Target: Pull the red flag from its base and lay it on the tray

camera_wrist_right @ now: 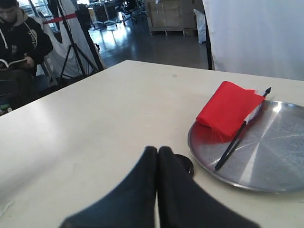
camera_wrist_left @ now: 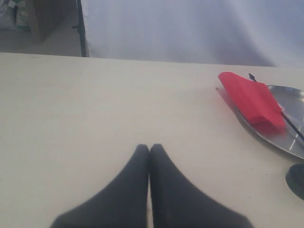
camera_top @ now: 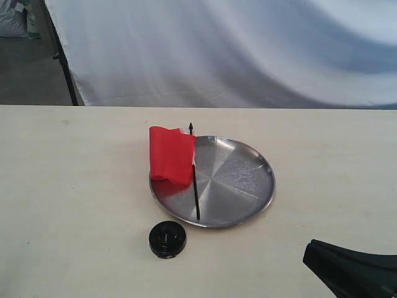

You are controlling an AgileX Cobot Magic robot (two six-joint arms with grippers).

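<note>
The red flag [camera_top: 170, 155] lies on the round steel tray [camera_top: 242, 180], its cloth draped over the tray's left rim and its black stick [camera_top: 195, 180] across the plate. The empty black base [camera_top: 167, 239] sits on the table just in front of the tray. My right gripper [camera_wrist_right: 157, 151] is shut on nothing, with the base [camera_wrist_right: 186, 164] partly hidden behind its fingertips; only part of it [camera_top: 350, 270] shows at the exterior view's lower right. My left gripper [camera_wrist_left: 149, 148] is shut and empty, well left of the flag [camera_wrist_left: 251, 99] and tray [camera_wrist_left: 289, 145].
A white cloth backdrop [camera_top: 236, 49] hangs behind the table's far edge, with a black stand leg [camera_top: 67, 74] at its left. A seated person [camera_wrist_right: 21, 42] is off the table's side in the right wrist view.
</note>
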